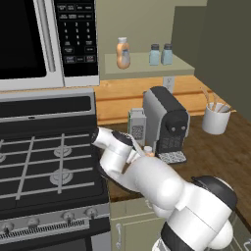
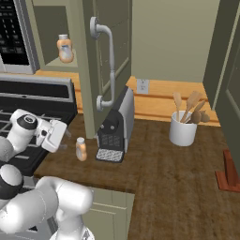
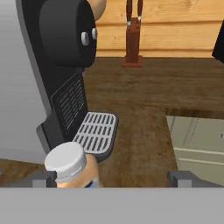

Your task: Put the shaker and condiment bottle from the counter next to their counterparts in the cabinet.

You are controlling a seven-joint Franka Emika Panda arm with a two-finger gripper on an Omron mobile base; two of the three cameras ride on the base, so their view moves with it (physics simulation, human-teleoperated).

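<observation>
The condiment bottle (image 2: 81, 149), orange with a cream cap, stands on the wood counter (image 2: 154, 164) just left of the coffee machine's drip tray. My gripper (image 2: 69, 134) hovers open just left of it, at cap height. In the hand view the bottle's cap (image 3: 65, 162) sits between the spread fingertips, close to the left one (image 3: 43, 179), with my gripper (image 3: 111, 179) touching nothing. On the cabinet shelf (image 1: 147, 68) a matching orange bottle (image 1: 123, 53) stands at the left. Two pale blue shakers (image 1: 154, 55) (image 1: 167, 54) stand side by side at the right.
A black and grey coffee machine (image 1: 166, 120) stands behind the bottle, a grey box to its left. The open cabinet door (image 2: 110, 56) hangs above the counter. A white utensil crock (image 2: 183, 129) and a red-brown stand (image 2: 229, 173) are to the right. The stove (image 1: 44, 162) lies left.
</observation>
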